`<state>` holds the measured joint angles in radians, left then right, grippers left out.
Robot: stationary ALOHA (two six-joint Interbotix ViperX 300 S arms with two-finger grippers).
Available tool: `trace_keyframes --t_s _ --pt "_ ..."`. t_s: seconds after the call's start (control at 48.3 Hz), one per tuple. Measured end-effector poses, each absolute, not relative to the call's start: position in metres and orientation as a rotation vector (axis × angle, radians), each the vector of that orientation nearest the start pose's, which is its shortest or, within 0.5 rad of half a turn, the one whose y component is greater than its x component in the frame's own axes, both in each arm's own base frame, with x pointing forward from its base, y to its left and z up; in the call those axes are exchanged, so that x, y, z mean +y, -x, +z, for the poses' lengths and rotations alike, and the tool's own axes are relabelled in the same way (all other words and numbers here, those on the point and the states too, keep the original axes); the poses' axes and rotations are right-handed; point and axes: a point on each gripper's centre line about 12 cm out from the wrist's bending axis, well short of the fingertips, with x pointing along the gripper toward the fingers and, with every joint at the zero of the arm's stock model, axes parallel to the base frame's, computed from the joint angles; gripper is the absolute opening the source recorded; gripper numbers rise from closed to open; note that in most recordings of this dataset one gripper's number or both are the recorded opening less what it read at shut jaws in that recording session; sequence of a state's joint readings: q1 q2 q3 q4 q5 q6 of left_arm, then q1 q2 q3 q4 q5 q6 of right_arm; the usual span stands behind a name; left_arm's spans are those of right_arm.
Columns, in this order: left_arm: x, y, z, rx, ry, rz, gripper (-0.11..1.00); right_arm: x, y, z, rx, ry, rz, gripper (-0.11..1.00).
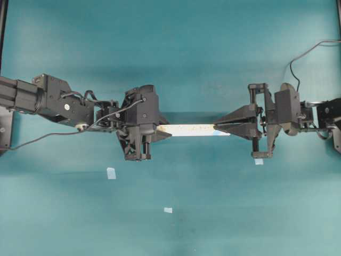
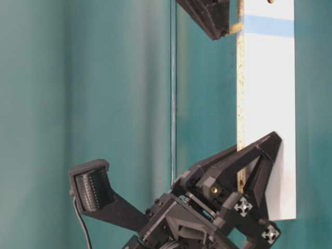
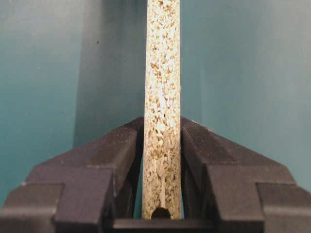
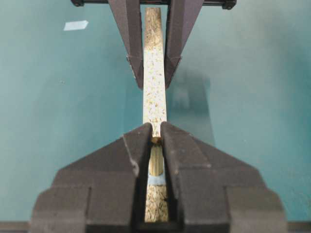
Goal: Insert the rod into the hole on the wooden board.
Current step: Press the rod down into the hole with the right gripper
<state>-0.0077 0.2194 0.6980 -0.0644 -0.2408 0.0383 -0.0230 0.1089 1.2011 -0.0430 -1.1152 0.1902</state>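
The wooden board [image 1: 192, 129] stands on the teal table, on its narrow side. My left gripper [image 1: 155, 130] is shut on its left end; in the left wrist view the speckled edge [image 3: 163, 92] runs up from between the jaws of that gripper [image 3: 163, 124]. My right gripper [image 4: 156, 127] is shut on the rod [image 4: 156, 160], a short tan peg standing on the board's upper edge at the light-blue mark [image 4: 156, 180]. The hole under the rod is hidden, so I cannot tell how deep the rod sits. From table level the blue stripe [image 2: 270, 25] shows across the board's face [image 2: 267, 104].
Pale tape squares lie on the table [image 1: 111, 173], [image 1: 168, 210], [image 1: 258, 161]. A dark plain hole [image 3: 161, 212] shows in the board's edge by the left jaws. A cable [image 1: 311, 49] loops behind the right arm.
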Motion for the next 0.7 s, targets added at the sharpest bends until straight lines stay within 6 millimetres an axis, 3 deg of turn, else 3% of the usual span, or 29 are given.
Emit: trace_keyframes --t_s 0.393,0.704 --pt "-0.002 -0.398 0.094 0.68 0.016 0.015 0.33 0.002 -0.278 0.1 0.234 -0.181 0.01 0.09" --pt "-0.002 -0.398 0.095 0.681 0.015 0.014 0.33 0.003 -0.284 0.093 0.321 -0.178 0.003 0.09"
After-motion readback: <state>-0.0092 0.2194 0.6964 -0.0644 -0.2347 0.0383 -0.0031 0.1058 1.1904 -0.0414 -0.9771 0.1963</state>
